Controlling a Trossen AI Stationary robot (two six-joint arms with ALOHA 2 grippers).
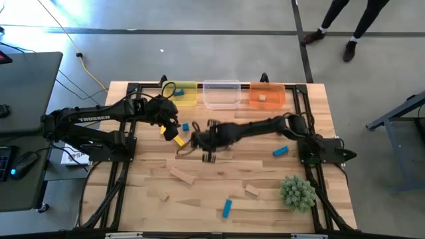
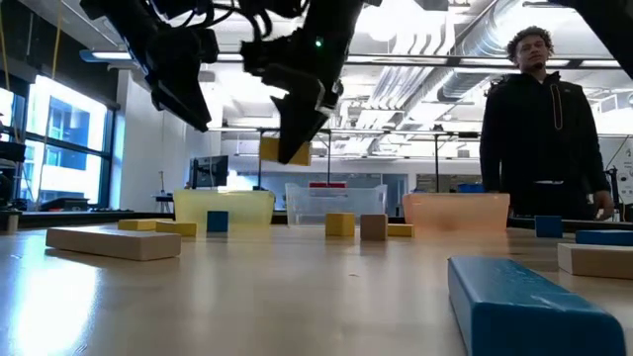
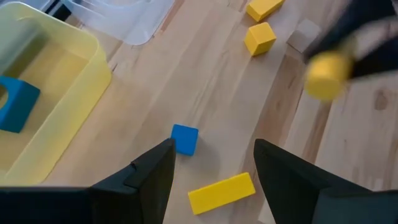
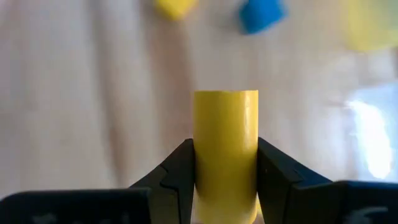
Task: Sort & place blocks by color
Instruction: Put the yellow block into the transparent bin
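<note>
The right gripper (image 4: 225, 180) is closed on a yellow block (image 4: 226, 149) and holds it above the table (image 1: 219, 192), in the middle area. The left gripper (image 3: 214, 165) is open and holds nothing; just beyond its fingers a blue cube (image 3: 185, 138) and a yellow bar (image 3: 222, 192) lie on the wood. Past both grippers, at the far edge, three bins stand in a row. The yellow bin (image 3: 56, 106) has a blue block (image 3: 17, 104) inside. I cannot see anything in the clear bin (image 1: 221, 93). The orange bin (image 1: 267, 94) has one tan block (image 1: 263, 99). A person (image 2: 539, 129) stands behind the table.
</note>
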